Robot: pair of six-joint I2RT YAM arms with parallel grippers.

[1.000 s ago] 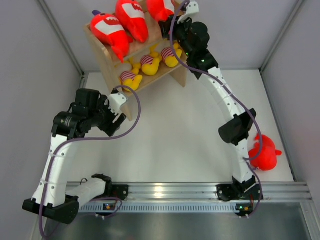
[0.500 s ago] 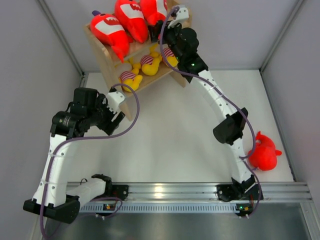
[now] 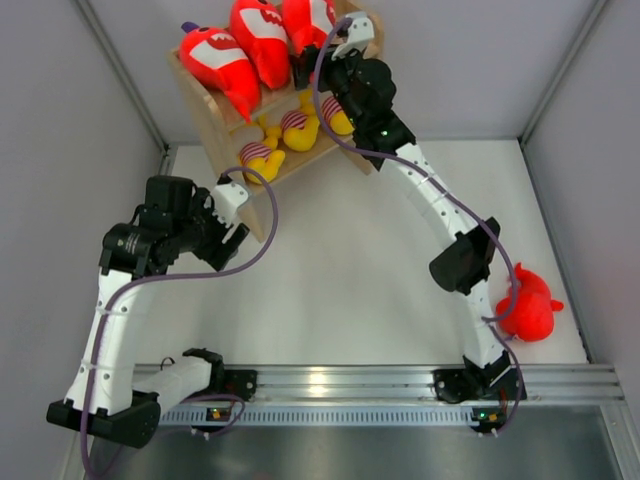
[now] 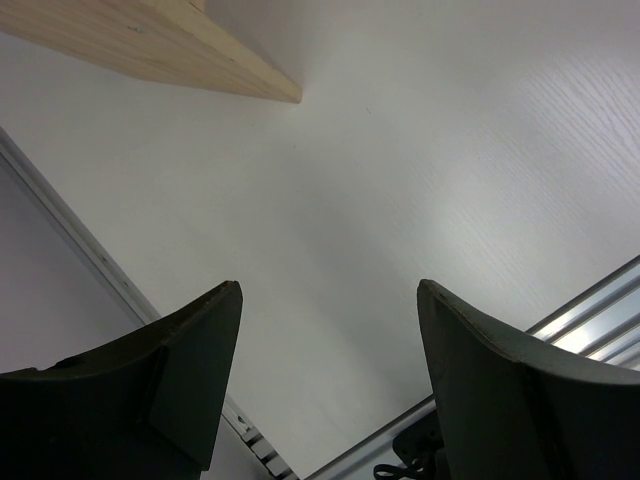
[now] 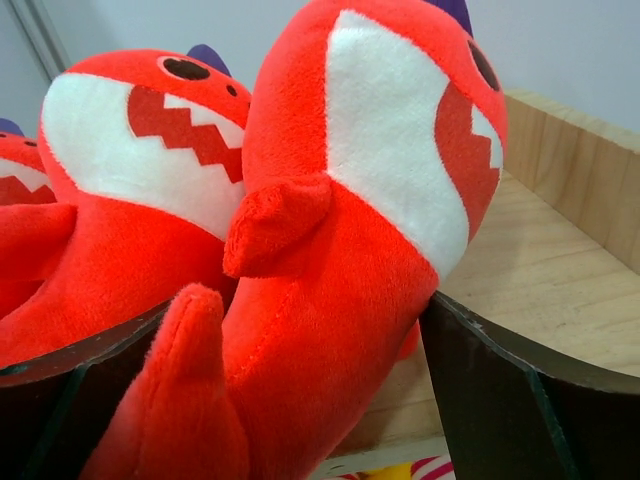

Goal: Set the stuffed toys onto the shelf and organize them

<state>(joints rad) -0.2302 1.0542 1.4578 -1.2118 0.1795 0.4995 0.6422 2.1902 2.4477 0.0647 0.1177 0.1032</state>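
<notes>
- Has spread the right gripper (image 5: 300,330) wide within the last second, one finger on either side of the third shark (image 5: 370,200). Looks let go rather than pinched, with no dent showing in the plush.
- Has meanwhile carried that shark leftward along the top tier and propped it up against the second shark (image 5: 130,150), resting on the wood.
- Leaves three red sharks side by side on the upper level of the shelf (image 3: 212,138), with the first shark (image 3: 212,60) at the left end.
- Shows three yellow plushes (image 3: 298,125) in a row on the lower tier, unmoved over that second.
- Keeps the left gripper (image 4: 328,300) parted and empty above the table (image 4: 400,150), just off the shelf's near corner, as it was a second ago.
- Still leaves the fourth shark (image 3: 527,308) lying on the table beside the right arm (image 3: 440,215), well apart from the shelf.
- Means six of the seven toys are shelved. Probably calls next for backing the right arm out without dragging the fresh shark, then fetching the last one.
- Risks toppling the row if a finger catches a fin on the way out.
</notes>
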